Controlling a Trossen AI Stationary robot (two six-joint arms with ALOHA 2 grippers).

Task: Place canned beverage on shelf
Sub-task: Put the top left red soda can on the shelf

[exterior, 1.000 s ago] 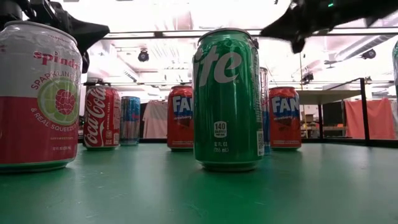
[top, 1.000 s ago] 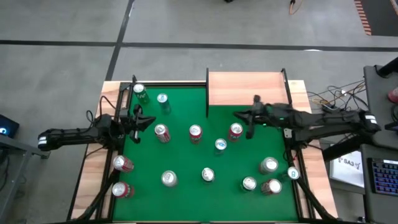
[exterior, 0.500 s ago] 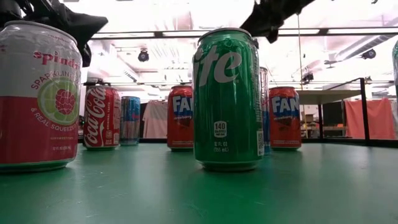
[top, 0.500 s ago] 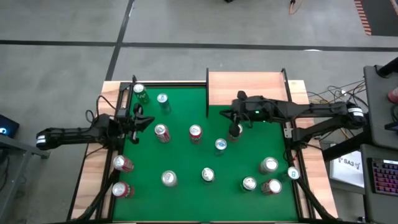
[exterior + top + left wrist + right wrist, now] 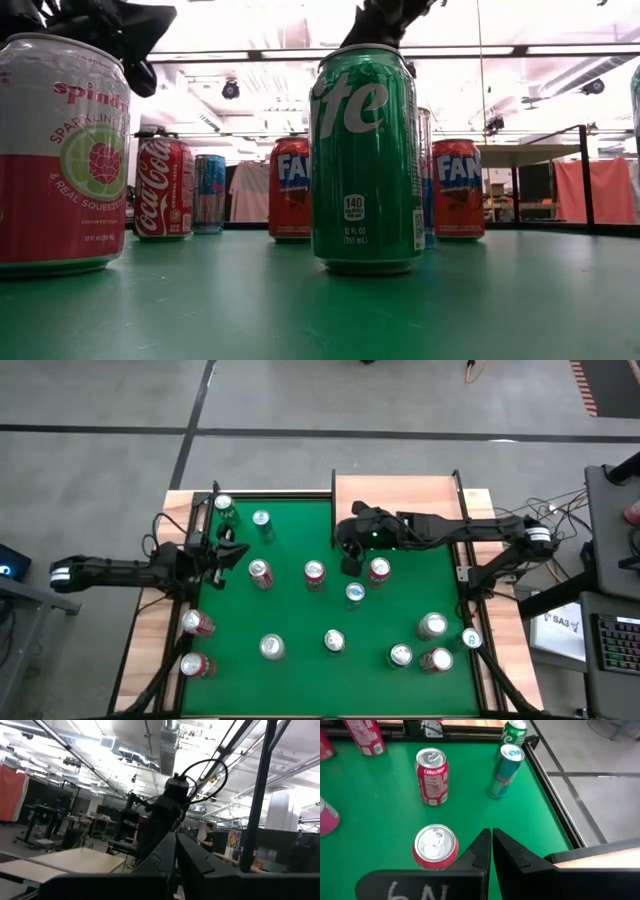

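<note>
Several drink cans stand upright on the green felt tabletop point(image 5: 290, 610). The shelf point(image 5: 395, 500), a light-wood board on black posts, stands at the far right of the felt with nothing on it. My right gripper point(image 5: 347, 565) is shut and empty, above the felt between a red can point(image 5: 314, 573) and another red can point(image 5: 378, 570). In the right wrist view its fingers point(image 5: 490, 842) hang over the first red can point(image 5: 436, 846). My left gripper point(image 5: 222, 553) is shut and empty at the left side, raised above the felt and tipped upward point(image 5: 175, 842).
A Coca-Cola can point(image 5: 432, 776), a teal can point(image 5: 504, 769) and a green can point(image 5: 515, 731) stand toward the far left. A green Sprite can point(image 5: 365, 160) and a pink-and-white can point(image 5: 60, 150) stand near the front edge. A black frame point(image 5: 465, 560) borders the felt.
My right gripper has travelled toward the table's left edge, from beside the shelf's near side, across the red can, to the middle of the felt. It stays above the cans. No can has moved.
</note>
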